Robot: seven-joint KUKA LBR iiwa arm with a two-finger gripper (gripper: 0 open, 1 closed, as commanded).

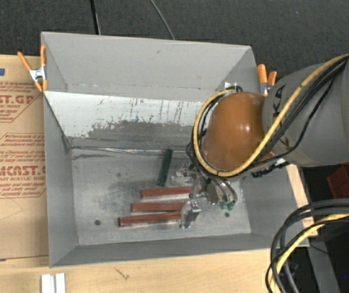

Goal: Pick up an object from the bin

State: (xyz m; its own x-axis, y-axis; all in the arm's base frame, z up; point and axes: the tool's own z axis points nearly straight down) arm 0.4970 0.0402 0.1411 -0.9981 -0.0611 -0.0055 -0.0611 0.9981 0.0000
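Your jaws sit low at the right ends of three reddish-brown flat bars [156,207] lying on the grey metal bin's [101,188] floor. You cannot tell how wide the jaws stand.

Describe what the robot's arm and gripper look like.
The arm is a thick, rounded grey body with black lettering. A glossy orange-brown dome cover sits at its wrist, looped by yellow and black cables. The gripper is small, silvery metal.
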